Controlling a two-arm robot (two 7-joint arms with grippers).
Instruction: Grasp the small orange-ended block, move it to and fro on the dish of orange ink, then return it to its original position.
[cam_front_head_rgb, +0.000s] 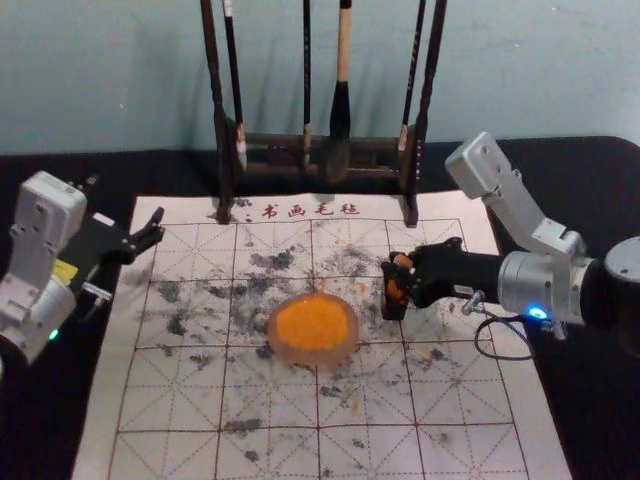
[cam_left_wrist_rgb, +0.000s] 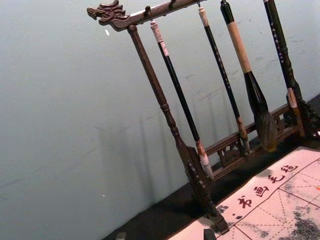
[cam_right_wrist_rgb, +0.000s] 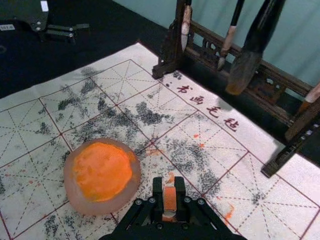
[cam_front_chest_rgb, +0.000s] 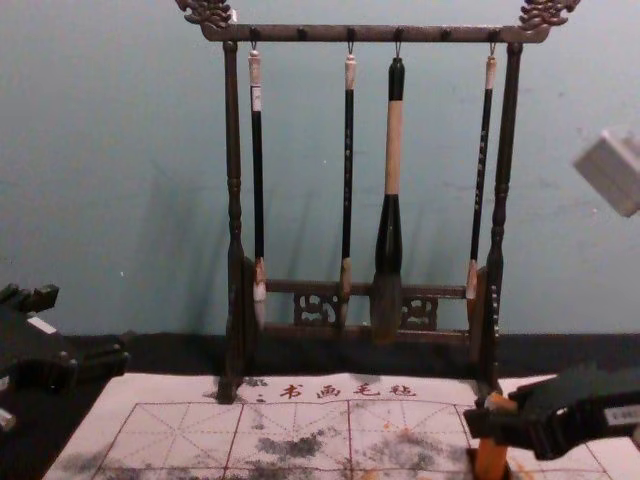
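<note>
While grasping block in right pincer, lower straight, let go at its place right of dish, away from left gripper

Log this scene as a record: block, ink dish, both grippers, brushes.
block: orange, held, beside the dish
dish: on the gridded mat, holding orange ink
right gripper: shut on the block
left gripper: open, idle at the mat's left side
brushes: four, hanging from a dark rack
</note>
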